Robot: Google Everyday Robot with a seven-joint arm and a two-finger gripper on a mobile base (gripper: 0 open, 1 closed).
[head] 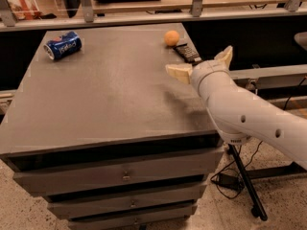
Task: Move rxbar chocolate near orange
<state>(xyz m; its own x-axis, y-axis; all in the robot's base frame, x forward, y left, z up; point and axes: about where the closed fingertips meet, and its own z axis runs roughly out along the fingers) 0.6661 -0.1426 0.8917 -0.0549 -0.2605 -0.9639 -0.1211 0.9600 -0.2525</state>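
As it lies, bar: flat, dark-wrapped rectangular rxbar chocolate (187,52), just beside round orange (171,37).
Claw: cream gripper (201,64) spread apart, empty, beside bar.

1. A grey metal cabinet (110,95) with drawers fills the middle of the frame.
2. A small round orange fruit (171,37) sits at its upper right.
3. A flat dark-wrapped snack bar (186,52) lies just beside the fruit, lower right of it.
4. The white arm's gripper (199,59) hangs right of centre, its cream fingers (178,73) spread wide, holding nothing.
5. A crushed blue soda can (62,45) lies on its side, upper left.
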